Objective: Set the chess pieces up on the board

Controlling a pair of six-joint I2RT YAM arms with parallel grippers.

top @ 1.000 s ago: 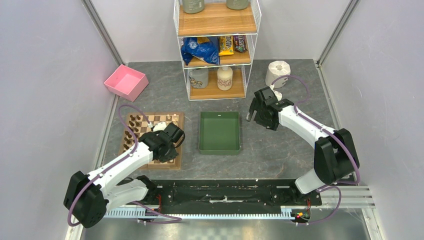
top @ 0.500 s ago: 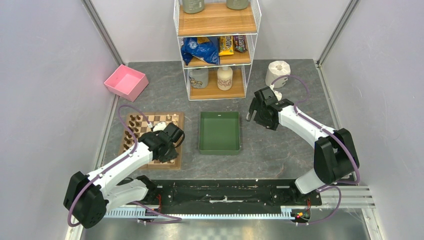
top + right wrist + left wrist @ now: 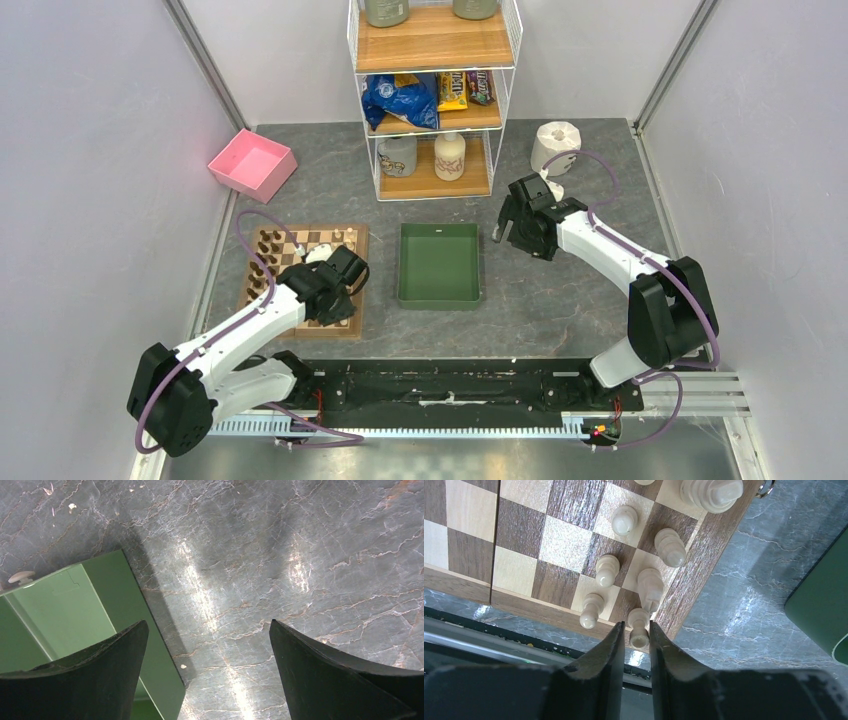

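On the top view the dark chess pieces (image 3: 262,262) stand in files along the 9 o'clock edge of the board (image 3: 300,240), well away from me. My left pincer (image 3: 637,626) hangs over the board's near corner, the one closest to the green tray. Its fingers are only narrowly apart, straddling one pale pawn (image 3: 639,632). I cannot tell whether they pinch it or merely flank it. The pawn sits dead ahead at 12 o'clock, upright on the corner square, its long axis standing up off the board and running up between my fingers. My left arm is far the nearer one to it. Whatever I do next, I judge it must run along that axis, straight up, because a taller pale piece (image 3: 650,587) stands just beyond at 12 to 1 o'clock and another pawn (image 3: 591,611) at 10 o'clock. A sideways drift could topple either of them. More pale men fan out between 11 and 1 o'clock. The green tray (image 3: 440,265) lies on the table (image 3: 300,540) at 3 o'clock from the board. One pale knob is fixed to its far wall. My right pincer (image 3: 207,624) hovers beside the tray's far right corner, spread wide and holding nothing.
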